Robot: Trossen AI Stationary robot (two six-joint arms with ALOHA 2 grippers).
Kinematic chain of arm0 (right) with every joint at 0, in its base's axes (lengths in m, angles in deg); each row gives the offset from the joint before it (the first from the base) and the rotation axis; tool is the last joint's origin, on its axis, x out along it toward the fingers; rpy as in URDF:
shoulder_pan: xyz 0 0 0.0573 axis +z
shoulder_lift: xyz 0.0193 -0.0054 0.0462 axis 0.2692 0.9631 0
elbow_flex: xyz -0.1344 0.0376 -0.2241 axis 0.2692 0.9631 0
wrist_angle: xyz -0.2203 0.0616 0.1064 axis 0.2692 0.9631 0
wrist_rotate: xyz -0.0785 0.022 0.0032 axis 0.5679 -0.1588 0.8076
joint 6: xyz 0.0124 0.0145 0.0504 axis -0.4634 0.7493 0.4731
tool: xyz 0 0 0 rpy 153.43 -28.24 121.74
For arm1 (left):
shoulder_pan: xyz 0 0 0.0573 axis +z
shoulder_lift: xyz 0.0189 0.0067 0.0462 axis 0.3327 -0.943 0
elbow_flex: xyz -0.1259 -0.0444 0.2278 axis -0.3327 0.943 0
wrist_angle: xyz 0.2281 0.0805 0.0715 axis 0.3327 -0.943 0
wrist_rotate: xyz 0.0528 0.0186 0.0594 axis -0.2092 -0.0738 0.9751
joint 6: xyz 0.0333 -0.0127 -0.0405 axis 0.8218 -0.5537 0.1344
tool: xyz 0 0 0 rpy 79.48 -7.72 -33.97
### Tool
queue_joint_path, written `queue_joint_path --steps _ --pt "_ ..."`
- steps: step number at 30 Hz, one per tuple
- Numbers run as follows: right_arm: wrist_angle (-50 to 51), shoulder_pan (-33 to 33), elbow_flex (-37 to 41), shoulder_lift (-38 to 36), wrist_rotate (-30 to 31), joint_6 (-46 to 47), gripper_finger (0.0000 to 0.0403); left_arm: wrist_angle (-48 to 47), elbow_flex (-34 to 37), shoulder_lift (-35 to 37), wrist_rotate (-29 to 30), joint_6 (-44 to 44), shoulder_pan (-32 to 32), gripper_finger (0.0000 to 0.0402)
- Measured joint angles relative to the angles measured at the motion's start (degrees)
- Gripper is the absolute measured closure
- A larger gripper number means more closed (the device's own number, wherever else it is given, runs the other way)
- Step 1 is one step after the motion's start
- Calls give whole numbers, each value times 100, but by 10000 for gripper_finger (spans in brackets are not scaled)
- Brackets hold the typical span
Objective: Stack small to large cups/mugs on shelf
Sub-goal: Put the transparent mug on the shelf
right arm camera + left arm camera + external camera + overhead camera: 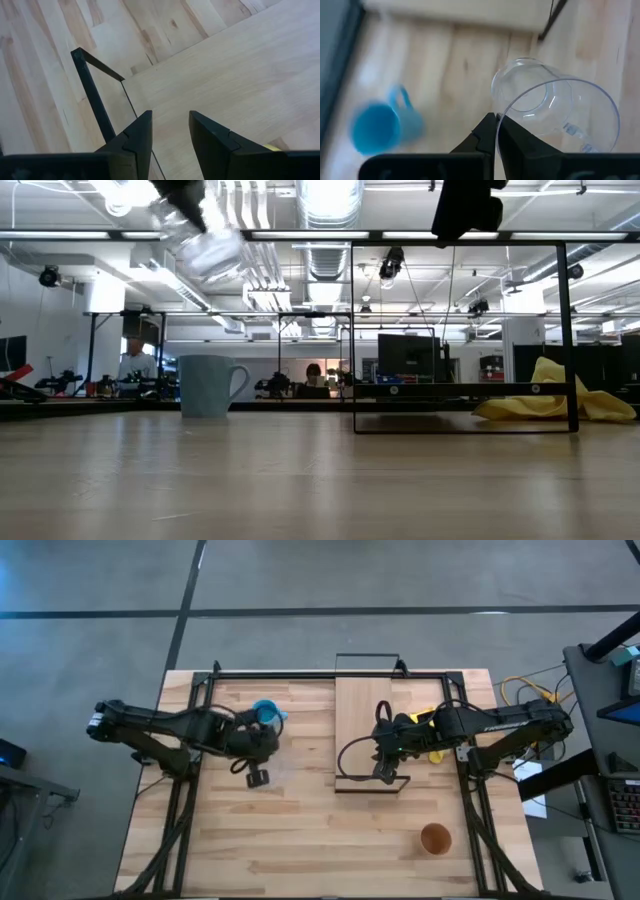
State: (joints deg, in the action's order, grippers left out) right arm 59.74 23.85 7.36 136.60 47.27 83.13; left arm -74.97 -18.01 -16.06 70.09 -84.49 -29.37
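Wooden tabletop | I'm holding the clear glass cup aloft, left gripper clenching its rim | right gripper hovering parted over the shelf

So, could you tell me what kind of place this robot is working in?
Most likely an open robotics lab or workshop: exposed ceiling ducts and strip lights overhead, other workstations with monitors behind the table, and people seated at them.

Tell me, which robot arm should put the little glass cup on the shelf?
Probably the left. Its gripper already holds the clear glass cup off the table, beside the shelf. The right gripper is open, empty, above the shelf.
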Motion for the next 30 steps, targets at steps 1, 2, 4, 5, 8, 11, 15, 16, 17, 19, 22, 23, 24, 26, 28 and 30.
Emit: queue_joint_path --steps 1,2,4,5,8,11,15,16,17,19,22,23,24,26,28,30 --pt "0 0 0 0 1 2 280 0 -248 -115 98 271 46 401" --pt "-2 0 0 0 1 2 280 4 -508 -256 211 535 102 401" --pt "-4 0 0 0 18 4 280 22 -1031 -557 422 986 244 401" --pt "-2 0 0 0 64 7 280 27 -1294 -715 460 1218 342 401" --pt "-2 2 0 -14 389 43 281 19 -2036 -1203 466 1440 716 402" --pt "-4 2 0 -116 818 82 284 13 -2681 -1668 404 1256 1195 402" --pt "-2 2 0 -351 1575 366 290 136 -3318 -2253 340 1220 1810 402" --pt "-2 2 0 -414 1700 367 291 244 -3442 -2401 254 1235 1946 402" --pt "-4 1 0 -474 1811 361 292 363 -3553 -2561 129 1263 2089 402" --pt "4 0 0 -615 2035 356 295 708 -3724 -2856 -291 1266 2361 402" --pt "18 0 0 -811 2384 352 298 1294 -3928 -3324 -984 1258 2693 402" --pt "28 0 0 -867 2484 356 298 1417 -3990 -3488 -1125 1257 2772 402" --pt "61 0 0 -926 2571 360 299 1533 -4057 -3642 -1212 1256 2844 402" --pt "137 0 0 -1025 2709 360 298 1570 -4186 -3931 -1250 1256 2945 402" --pt "167 0 0 -1115 2806 356 299 1569 -4308 -4183 -1258 1261 3021 401" --pt "239 0 0 -1177 2880 356 299 1576 -4377 -4364 -1259 1263 3078 401"
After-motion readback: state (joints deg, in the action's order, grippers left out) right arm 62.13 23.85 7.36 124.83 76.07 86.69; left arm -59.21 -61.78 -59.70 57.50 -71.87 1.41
